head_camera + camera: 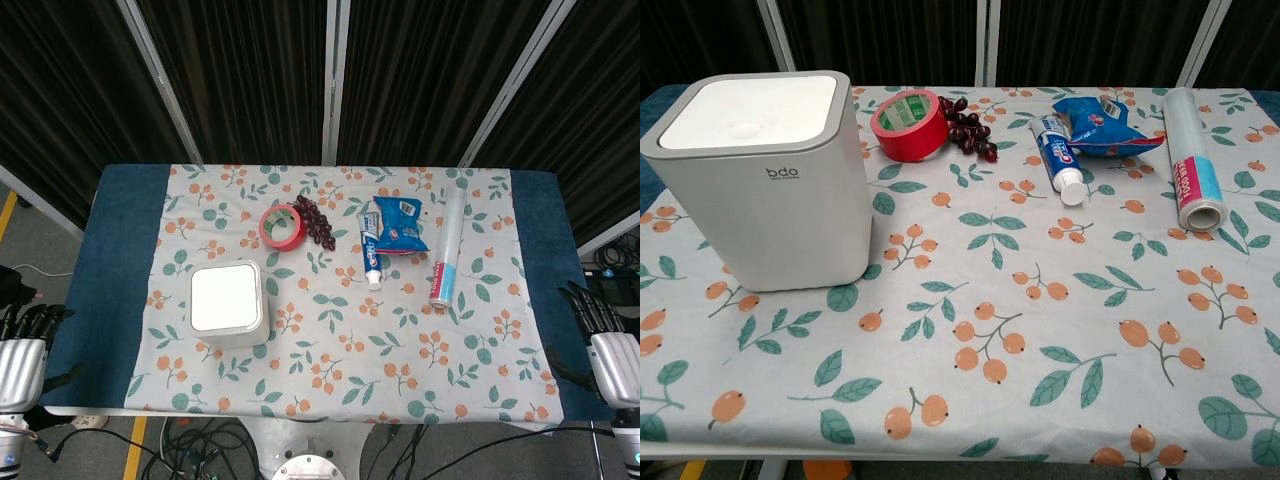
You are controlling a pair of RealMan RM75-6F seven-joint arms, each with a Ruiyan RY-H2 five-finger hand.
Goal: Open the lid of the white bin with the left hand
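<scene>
The white bin [228,304] stands on the left half of the table with its flat lid [748,110] down and closed. In the chest view the white bin [760,185] fills the upper left and shows a "bdo" mark on its front. My left hand [22,345] hangs beside the table's left edge, fingers apart, holding nothing, well left of the bin. Off the table's right edge sits my right hand [605,335], fingers also apart and empty. Neither hand shows in the chest view.
A roll of red tape [282,227] and a bunch of dark grapes [317,222] lie behind the bin. A toothpaste tube [370,250], a blue snack bag [400,225] and a roll of cling film [448,248] lie to the right. A floral cloth [350,350] covers the table.
</scene>
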